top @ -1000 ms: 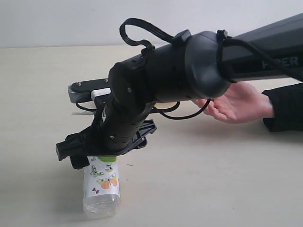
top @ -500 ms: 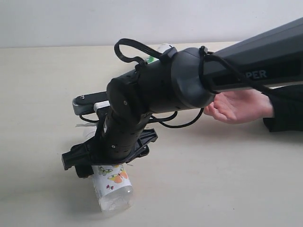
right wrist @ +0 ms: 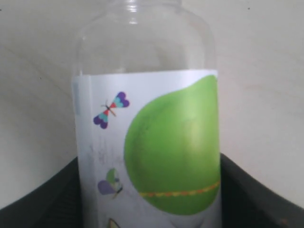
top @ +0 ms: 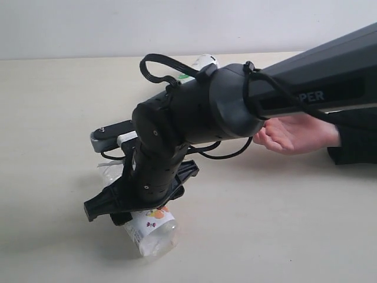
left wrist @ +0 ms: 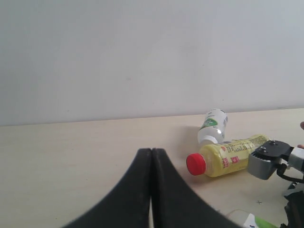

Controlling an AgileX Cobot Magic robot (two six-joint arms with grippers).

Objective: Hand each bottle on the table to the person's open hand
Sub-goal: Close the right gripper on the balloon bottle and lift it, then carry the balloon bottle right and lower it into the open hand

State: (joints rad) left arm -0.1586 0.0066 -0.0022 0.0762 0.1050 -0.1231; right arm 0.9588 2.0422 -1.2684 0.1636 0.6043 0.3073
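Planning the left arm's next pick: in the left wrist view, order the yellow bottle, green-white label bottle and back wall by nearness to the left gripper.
1. yellow bottle, lying ahead of the left gripper.
2. green-white label bottle, just behind the yellow one.
3. back wall, beyond the far edge of the table.

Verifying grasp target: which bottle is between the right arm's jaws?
The clear butterfly-label bottle: it alone sits tilted between those jaws. The yellow red-capped bottle and the green-white-label bottle lie farther back, away from the jaws.
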